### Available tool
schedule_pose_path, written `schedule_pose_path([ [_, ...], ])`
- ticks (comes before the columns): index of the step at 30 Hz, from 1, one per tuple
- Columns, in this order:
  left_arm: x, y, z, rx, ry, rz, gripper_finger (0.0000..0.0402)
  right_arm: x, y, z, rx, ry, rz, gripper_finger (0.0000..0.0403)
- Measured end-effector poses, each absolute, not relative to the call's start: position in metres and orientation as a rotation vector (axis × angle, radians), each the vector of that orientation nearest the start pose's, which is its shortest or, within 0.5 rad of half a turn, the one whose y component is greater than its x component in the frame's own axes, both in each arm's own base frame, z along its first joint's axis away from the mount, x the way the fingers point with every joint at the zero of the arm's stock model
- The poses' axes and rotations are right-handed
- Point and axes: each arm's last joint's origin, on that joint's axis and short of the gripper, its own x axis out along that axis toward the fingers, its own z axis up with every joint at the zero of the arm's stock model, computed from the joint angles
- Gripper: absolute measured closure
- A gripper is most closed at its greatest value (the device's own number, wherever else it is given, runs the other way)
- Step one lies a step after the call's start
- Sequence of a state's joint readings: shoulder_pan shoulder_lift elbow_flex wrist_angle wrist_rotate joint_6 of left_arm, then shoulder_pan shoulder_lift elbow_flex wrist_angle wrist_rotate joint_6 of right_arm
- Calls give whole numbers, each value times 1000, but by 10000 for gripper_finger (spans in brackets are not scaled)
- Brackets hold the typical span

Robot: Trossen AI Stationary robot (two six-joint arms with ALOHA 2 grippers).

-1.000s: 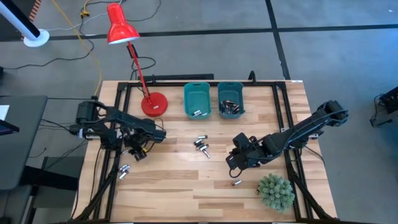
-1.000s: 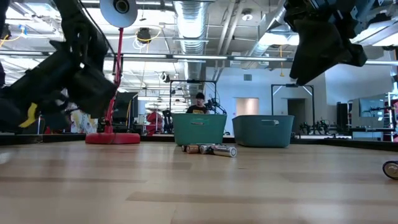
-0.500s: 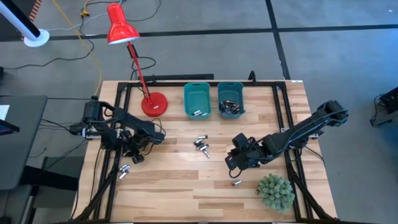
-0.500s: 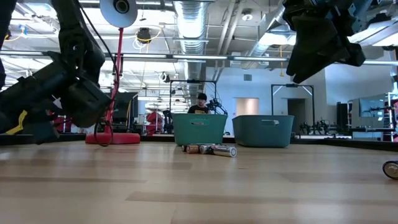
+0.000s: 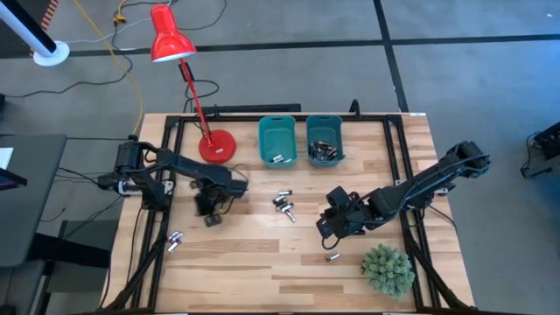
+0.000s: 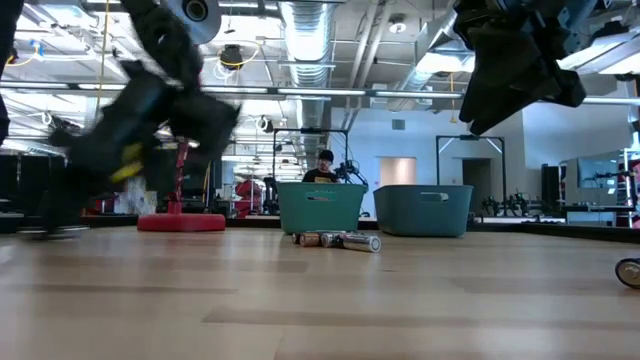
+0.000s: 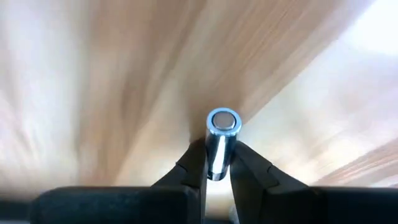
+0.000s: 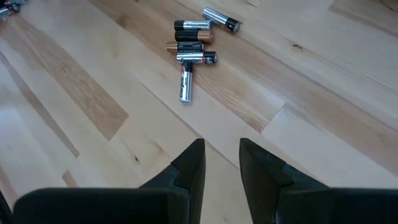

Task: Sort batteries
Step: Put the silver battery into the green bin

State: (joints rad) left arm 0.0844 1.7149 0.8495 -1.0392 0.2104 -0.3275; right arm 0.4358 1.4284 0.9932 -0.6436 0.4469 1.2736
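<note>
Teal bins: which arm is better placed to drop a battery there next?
Left. The left gripper already holds a silvery battery; the right gripper is empty and open, above bare table.

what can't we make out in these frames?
- Left end effector: motion-blurred in the low view.
- Held battery: label unreadable in the left wrist view; fingers cover its lower end.
- Batteries in the right teal bin: too small to count in the high view; bin wall hides them in the low view.

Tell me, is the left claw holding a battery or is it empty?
Holding one. In the left wrist view, the left claw is shut on a silvery battery, whose round end sticks out past the fingertips.
</note>
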Motion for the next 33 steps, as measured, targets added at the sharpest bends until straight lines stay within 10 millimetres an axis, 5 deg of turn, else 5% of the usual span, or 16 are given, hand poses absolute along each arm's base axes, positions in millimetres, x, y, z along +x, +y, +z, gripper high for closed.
schedule_pose_path([
  [9, 298, 51, 217, -353, 1446, 198, 363, 255, 100, 233, 710, 791, -614, 287],
  [18, 337, 135, 311, -101, 949, 347, 363, 260, 84, 232, 730, 779, -674, 287],
  [26, 375, 214, 279, -196, 973, 348, 363, 263, 72, 232, 749, 768, -721, 287],
  [33, 402, 240, 227, -288, 1048, 334, 363, 264, 68, 232, 772, 759, -746, 287],
])
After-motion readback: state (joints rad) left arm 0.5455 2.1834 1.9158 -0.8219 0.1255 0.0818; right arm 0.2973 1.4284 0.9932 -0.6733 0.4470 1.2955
